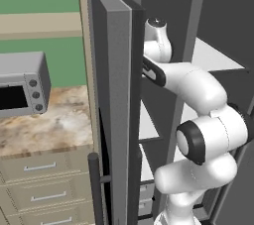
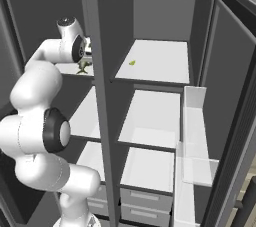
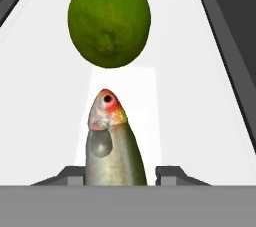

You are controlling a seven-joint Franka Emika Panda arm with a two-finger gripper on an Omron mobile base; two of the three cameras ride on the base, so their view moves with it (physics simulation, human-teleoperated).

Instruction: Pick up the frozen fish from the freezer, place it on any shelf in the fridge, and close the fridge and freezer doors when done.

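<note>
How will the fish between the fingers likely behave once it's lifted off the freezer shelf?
Probably stiff: the frozen fish lies straight between the fingertips. Its smooth, narrow body may slip or pivot. The round lime just beyond would likely roll if nudged.

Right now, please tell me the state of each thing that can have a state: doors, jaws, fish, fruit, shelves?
freezer door: open.
fridge door: open.
gripper: inside the freezer, jaws on either side of the fish; whether they grip it, cannot tell.
frozen fish: between the jaws, head toward the fruit.
green fruit: resting on the freezer shelf, beyond the fish.
top fridge shelf: holds one small green thing.
</note>
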